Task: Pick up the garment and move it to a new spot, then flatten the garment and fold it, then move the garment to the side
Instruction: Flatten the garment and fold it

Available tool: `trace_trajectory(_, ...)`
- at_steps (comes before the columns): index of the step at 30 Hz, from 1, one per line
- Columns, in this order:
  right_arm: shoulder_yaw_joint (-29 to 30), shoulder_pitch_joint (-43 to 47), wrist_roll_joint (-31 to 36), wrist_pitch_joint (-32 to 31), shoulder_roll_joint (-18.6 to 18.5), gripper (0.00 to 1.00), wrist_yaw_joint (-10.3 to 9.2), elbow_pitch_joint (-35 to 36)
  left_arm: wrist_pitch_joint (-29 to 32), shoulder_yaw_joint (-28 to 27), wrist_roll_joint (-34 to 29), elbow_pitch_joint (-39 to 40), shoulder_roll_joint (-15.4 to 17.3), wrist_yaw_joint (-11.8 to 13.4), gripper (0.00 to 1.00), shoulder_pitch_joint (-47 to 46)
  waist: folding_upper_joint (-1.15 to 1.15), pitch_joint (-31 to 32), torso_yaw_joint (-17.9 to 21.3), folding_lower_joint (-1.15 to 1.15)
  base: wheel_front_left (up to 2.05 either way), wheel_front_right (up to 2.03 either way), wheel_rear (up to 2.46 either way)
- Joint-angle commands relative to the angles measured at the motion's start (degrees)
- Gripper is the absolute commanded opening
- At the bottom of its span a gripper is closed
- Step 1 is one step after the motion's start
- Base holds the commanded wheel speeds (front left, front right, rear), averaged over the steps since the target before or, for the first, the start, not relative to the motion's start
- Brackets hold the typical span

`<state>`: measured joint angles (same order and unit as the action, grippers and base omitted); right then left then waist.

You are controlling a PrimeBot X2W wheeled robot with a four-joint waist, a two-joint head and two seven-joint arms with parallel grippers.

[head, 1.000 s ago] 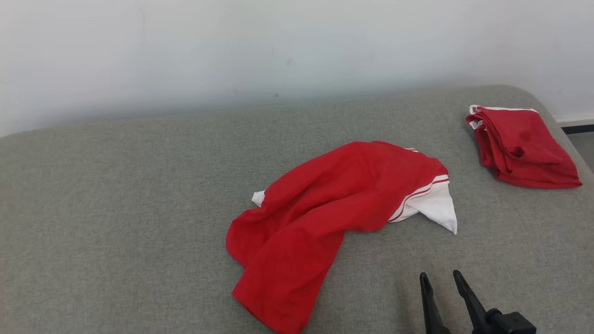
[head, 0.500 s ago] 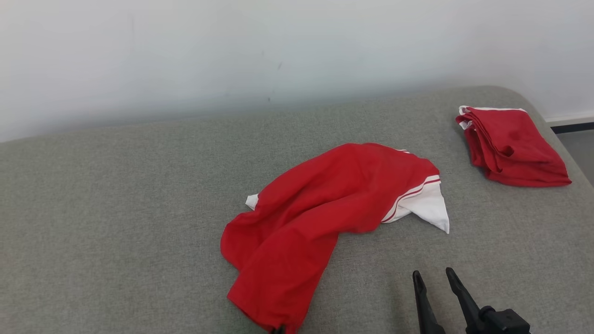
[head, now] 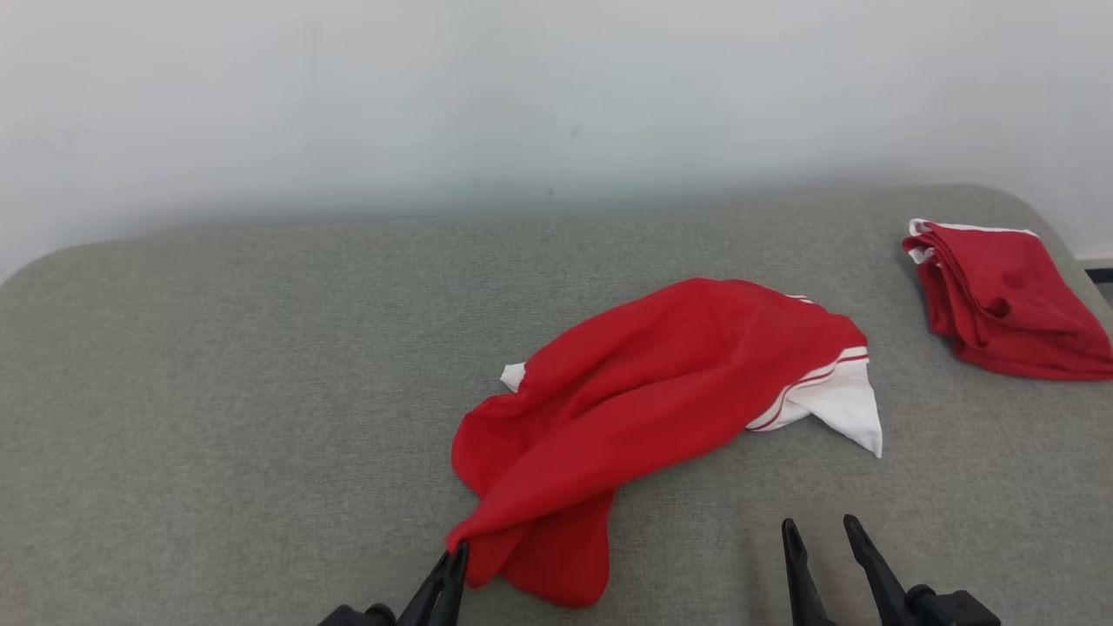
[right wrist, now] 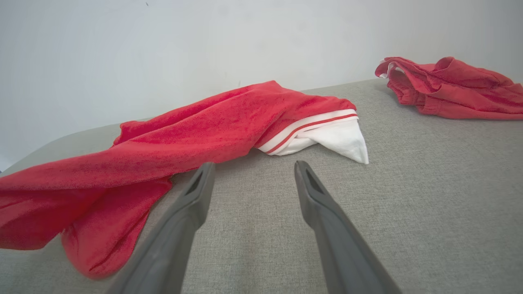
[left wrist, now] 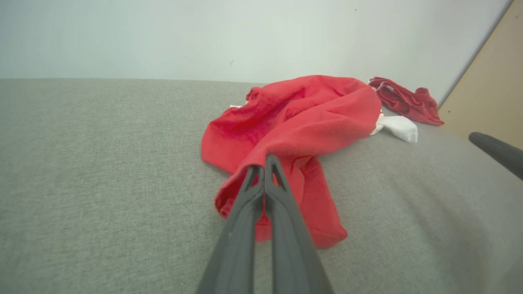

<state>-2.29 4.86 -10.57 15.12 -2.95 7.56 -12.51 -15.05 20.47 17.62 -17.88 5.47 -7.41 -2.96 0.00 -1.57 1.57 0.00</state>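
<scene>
Garment, red with white trim: crumpled mid-cushion. Near hem newly pinched by left gripper, which has closed tight on the cloth, bunching that end; pick-up judged begun. Right gripper: spread wide, empty, nearby.

The garment lies in the middle of the padded surface, which runs back to the wall. A folded pile sits well apart at the far right corner. The left gripper meets the garment's near end; the right gripper stands off to its right, clear of the cloth.
</scene>
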Motion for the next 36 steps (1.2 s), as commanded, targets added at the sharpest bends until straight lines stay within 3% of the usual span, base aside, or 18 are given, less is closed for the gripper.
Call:
trace_trajectory(1,-0.08,0.71,-0.39,0.0,0.14,1.0,-0.12,-0.23,-0.17,0.22,-0.58,1.68,1.45,-0.03,0.0,1.62,0.0,0.43,-1.25,0.0,0.0,0.0,0.0)
trace_trajectory(11,-0.42,0.31,-0.78,0.0,0.1,1.0,-0.13,-0.39,-0.17,-2.23,0.38,1.48,6.88,-0.03,0.0,8.87,0.0,0.49,-1.74,0.0,0.0,0.0,0.0)
trace_trajectory(16,1.54,1.24,-0.37,0.0,0.12,1.0,-0.13,-0.54,-0.17,-6.95,1.13,1.24,6.56,-0.03,0.0,11.43,0.0,0.4,-2.47,0.0,0.0,0.0,0.0)
trace_trajectory(21,3.56,1.68,1.28,0.0,-0.1,1.0,-0.13,-2.87,-0.17,-6.98,0.65,-1.0,4.64,-0.04,0.0,9.11,0.0,0.85,-3.62,0.0,0.0,0.0,0.0)
trace_trajectory(22,3.9,1.44,1.47,0.0,-0.22,1.0,-0.13,-3.43,-0.17,-7.22,0.64,-1.33,3.83,-0.04,0.77,8.58,0.0,0.9,-3.74,0.0,0.0,0.0,0.0)
trace_trajectory(23,4.39,1.05,1.69,0.0,-0.46,1.0,-0.13,-3.75,-0.17,-7.32,0.51,-1.82,3.17,-0.04,1.0,8.37,0.0,0.94,-3.84,0.0,0.0,0.0,0.0)
trace_trajectory(36,4.81,-3.96,3.31,0.0,-4.5,1.0,-0.13,-11.77,-0.17,-17.68,-4.25,4.96,-1.74,-0.04,1.0,11.17,0.0,0.48,-4.8,0.0,0.0,0.0,0.0)
